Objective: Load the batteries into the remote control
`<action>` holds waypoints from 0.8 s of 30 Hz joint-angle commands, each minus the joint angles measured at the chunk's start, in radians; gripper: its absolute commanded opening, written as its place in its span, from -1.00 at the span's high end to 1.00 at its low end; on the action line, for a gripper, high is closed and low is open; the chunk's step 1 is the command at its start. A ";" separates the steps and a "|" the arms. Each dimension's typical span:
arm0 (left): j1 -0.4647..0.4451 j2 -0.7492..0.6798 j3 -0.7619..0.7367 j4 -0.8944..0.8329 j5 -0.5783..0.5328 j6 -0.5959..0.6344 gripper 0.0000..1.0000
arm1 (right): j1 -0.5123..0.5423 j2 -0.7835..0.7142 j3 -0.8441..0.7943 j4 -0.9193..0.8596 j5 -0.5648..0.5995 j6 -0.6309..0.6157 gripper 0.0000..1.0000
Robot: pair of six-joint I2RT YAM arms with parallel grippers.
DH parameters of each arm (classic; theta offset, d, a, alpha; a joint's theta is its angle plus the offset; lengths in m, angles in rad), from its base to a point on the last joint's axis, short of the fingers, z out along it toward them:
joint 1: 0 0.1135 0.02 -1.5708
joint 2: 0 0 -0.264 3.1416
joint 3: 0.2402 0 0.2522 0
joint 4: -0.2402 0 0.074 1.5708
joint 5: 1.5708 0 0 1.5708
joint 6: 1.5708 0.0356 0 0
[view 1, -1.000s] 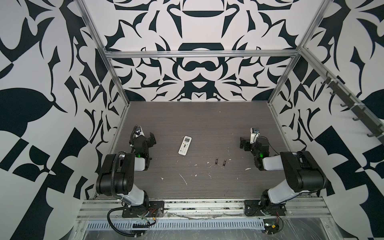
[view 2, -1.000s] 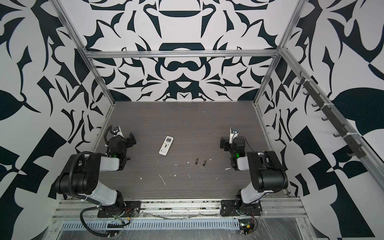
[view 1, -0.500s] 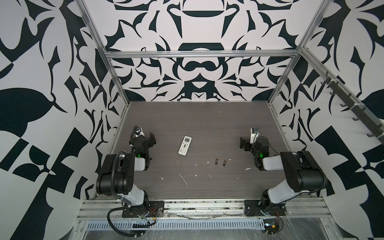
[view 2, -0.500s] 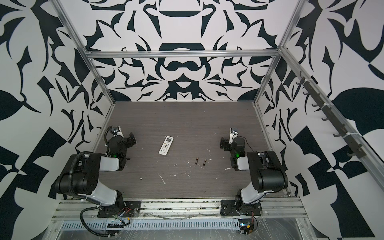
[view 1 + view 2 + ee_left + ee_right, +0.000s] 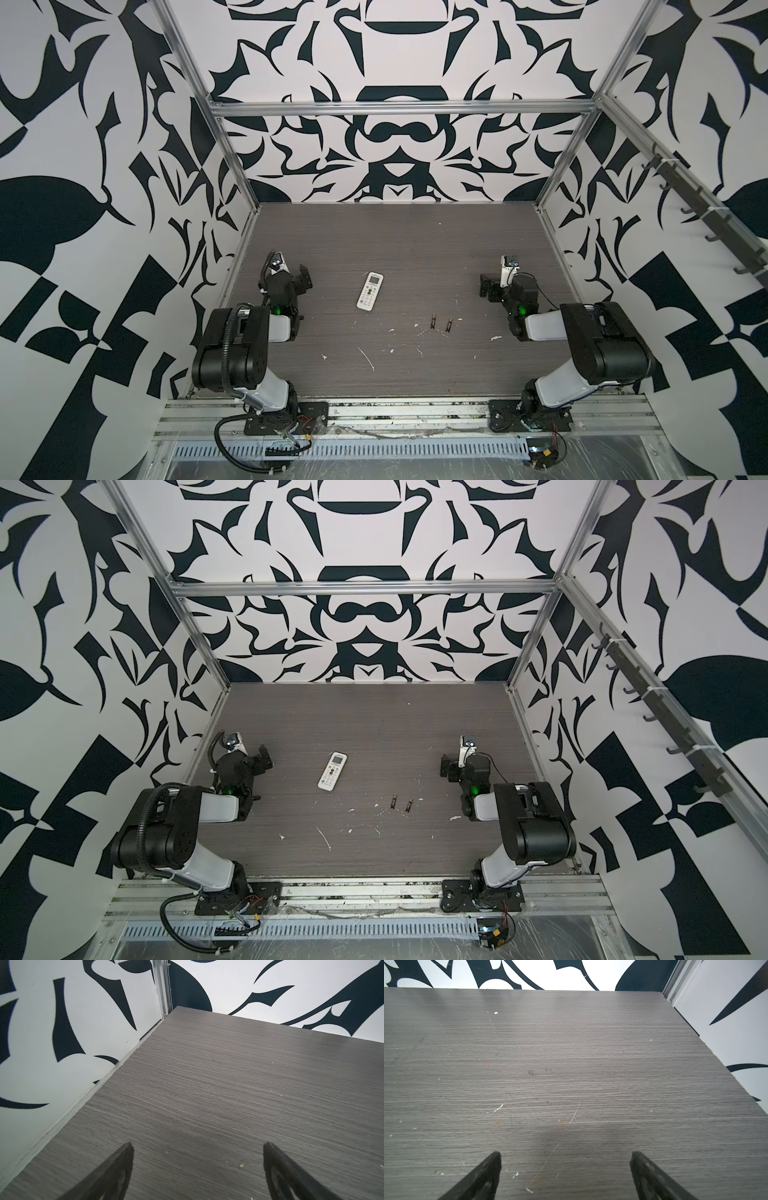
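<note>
Left wrist view shows the left gripper (image 5: pixel 197 1147) spread wide over the bare wood-grain table (image 5: pixel 228 1084) by its left edge, grasping nothing. The right gripper (image 5: pixel 564 1155) is likewise released and empty near the right edge. In both top views the remote control (image 5: pixel 369 291) lies buttons up around the table's middle. The two batteries (image 5: pixel 433 321) lie side by side, apart from it, nearer the front edge and toward the right.

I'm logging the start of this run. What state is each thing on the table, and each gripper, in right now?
remote control: lying flat, buttons up, back hidden.
batteries: both loose on the table, side by side, apart from the remote control.
left gripper: open, empty.
right gripper: open, empty.
</note>
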 commanded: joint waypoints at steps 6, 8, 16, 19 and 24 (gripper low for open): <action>0.005 0.004 -0.005 0.024 0.003 0.005 -0.98 | 0.005 -0.019 0.020 0.012 0.001 0.009 -1.00; 0.006 0.002 -0.007 0.026 0.003 0.006 -0.99 | 0.005 -0.021 0.019 0.012 0.000 0.009 -1.00; 0.006 -0.100 0.031 -0.128 -0.027 -0.008 -0.99 | 0.017 -0.110 0.110 -0.229 0.134 0.042 -1.00; 0.004 -0.205 0.122 -0.419 -0.030 -0.046 -0.98 | 0.028 -0.142 0.184 -0.361 0.149 0.033 -1.00; -0.033 -0.359 0.269 -0.881 -0.010 -0.186 -0.99 | 0.061 -0.231 0.252 -0.450 0.240 0.144 -1.00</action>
